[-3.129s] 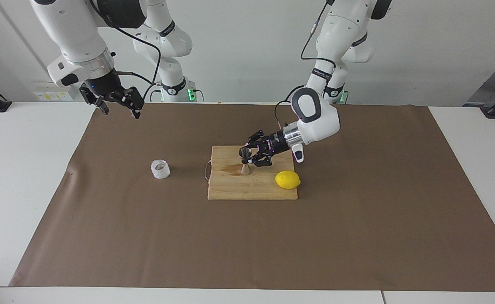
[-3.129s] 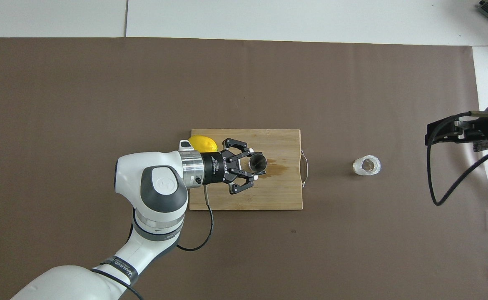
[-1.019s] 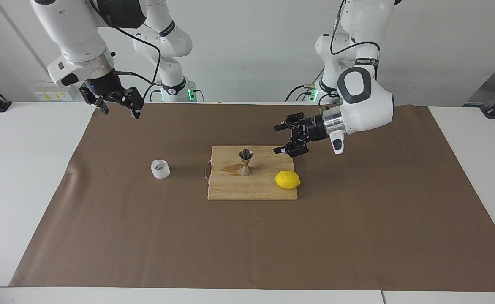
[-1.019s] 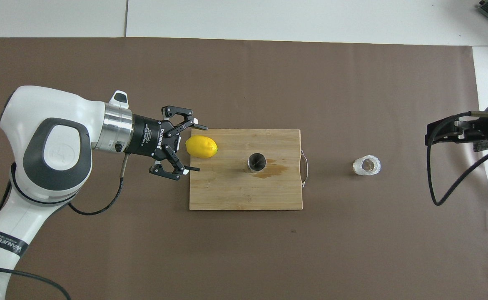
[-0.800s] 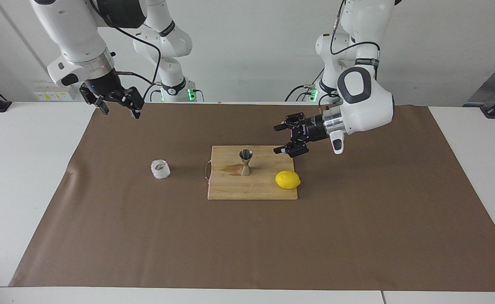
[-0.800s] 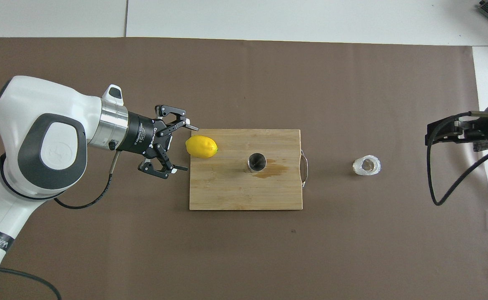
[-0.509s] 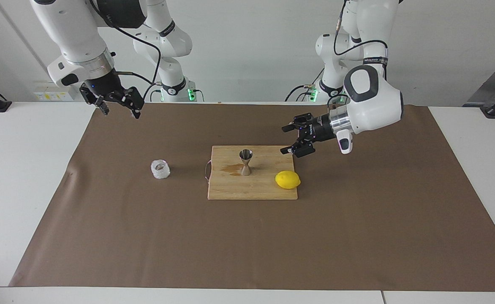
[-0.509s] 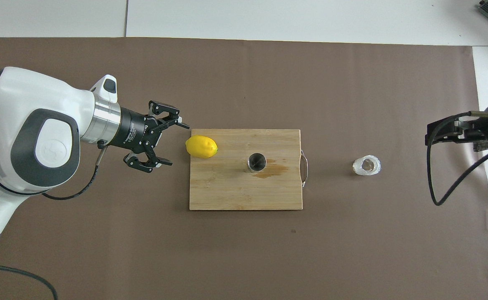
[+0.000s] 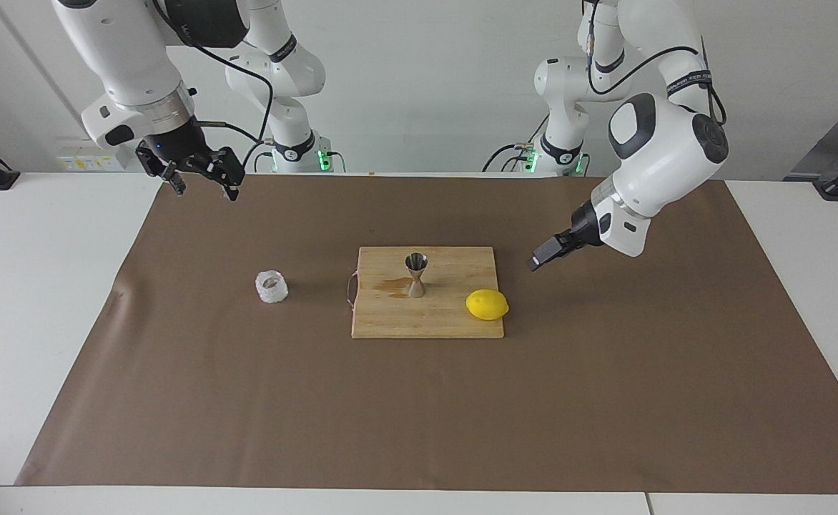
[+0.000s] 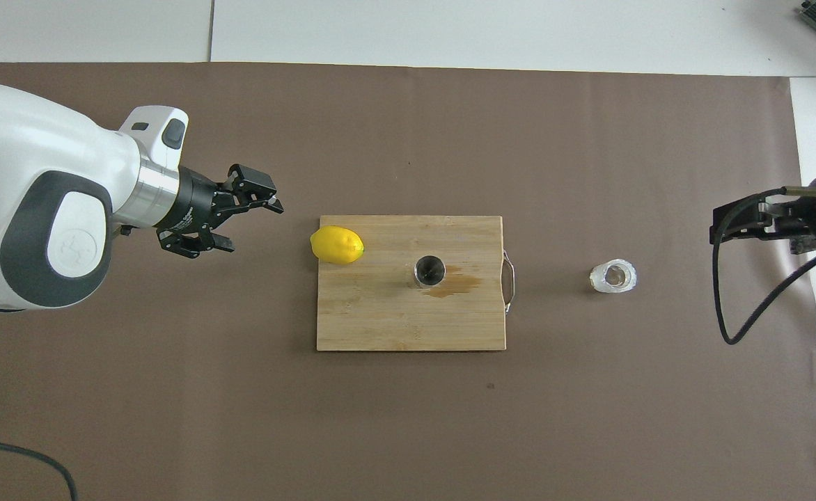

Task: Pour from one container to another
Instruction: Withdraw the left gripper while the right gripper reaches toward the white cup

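The knobbly clear glass cup point(image 9: 272, 286) point(image 10: 613, 276) stands on the brown mat toward the right arm's end of the table. The steel jigger point(image 9: 415, 274) point(image 10: 429, 271) stands upright on the wooden cutting board point(image 9: 426, 323) point(image 10: 380, 320), beside a wet stain point(image 10: 460, 284). My left gripper point(image 9: 538, 260) point(image 10: 255, 227) hangs open and empty over the mat, just off the board's end toward the left arm. My right gripper point(image 9: 204, 187) point(image 10: 721, 224) waits open and empty, raised over the mat's edge at its own end, well clear of the cup.
A yellow lemon point(image 9: 487, 304) point(image 10: 337, 245) lies on the board's corner toward the left arm's end. The board has a metal handle point(image 10: 510, 281) on the end facing the cup. The brown mat point(image 9: 419, 415) covers most of the white table.
The left gripper has let go of the jigger and drawn back off the board toward the left arm's end, turning its wrist. Jigger, cup, lemon and right arm have not moved.
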{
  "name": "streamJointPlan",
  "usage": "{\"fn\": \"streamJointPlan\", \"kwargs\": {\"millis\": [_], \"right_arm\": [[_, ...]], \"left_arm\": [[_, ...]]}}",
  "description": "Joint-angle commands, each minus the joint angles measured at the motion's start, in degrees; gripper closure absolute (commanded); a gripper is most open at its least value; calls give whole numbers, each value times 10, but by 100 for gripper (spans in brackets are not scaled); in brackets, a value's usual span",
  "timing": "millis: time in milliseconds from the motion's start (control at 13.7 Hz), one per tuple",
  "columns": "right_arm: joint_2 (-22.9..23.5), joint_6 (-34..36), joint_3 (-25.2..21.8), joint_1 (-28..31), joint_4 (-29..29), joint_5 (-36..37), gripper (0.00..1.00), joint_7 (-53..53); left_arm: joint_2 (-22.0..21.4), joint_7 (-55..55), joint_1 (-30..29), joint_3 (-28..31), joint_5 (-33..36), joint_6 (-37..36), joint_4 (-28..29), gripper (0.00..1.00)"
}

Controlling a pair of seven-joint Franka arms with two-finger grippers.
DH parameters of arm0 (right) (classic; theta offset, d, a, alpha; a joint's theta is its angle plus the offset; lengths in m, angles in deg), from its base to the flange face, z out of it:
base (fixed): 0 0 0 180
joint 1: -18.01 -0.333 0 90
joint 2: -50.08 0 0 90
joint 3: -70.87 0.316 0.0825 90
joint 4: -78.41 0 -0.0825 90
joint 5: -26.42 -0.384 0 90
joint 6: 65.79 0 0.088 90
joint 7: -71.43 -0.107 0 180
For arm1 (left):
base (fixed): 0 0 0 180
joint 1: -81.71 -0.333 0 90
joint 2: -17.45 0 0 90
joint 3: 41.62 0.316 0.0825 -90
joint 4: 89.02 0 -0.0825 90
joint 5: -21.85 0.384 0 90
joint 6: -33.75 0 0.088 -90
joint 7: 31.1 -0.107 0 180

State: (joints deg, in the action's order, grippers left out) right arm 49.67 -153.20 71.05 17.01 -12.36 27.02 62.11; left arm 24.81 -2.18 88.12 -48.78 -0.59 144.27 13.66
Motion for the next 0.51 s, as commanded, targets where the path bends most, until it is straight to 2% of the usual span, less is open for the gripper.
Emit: {"fn": "streamJointPlan", "kwargs": {"millis": [0,218,437], "right_arm": [[-7,3,3,6,-12,-17,0,29],[-49,-48,7,-2,-101,-17,0,96],[-68,-124,6,2,-175,-18,0,262]], "left_arm": [[4,-110,-28,-3,78,-14,-28,0],[-15,-135,-40,-2,139,-28,-32,0],[-33,-136,-40,-5,227,-27,-44,0]]}}
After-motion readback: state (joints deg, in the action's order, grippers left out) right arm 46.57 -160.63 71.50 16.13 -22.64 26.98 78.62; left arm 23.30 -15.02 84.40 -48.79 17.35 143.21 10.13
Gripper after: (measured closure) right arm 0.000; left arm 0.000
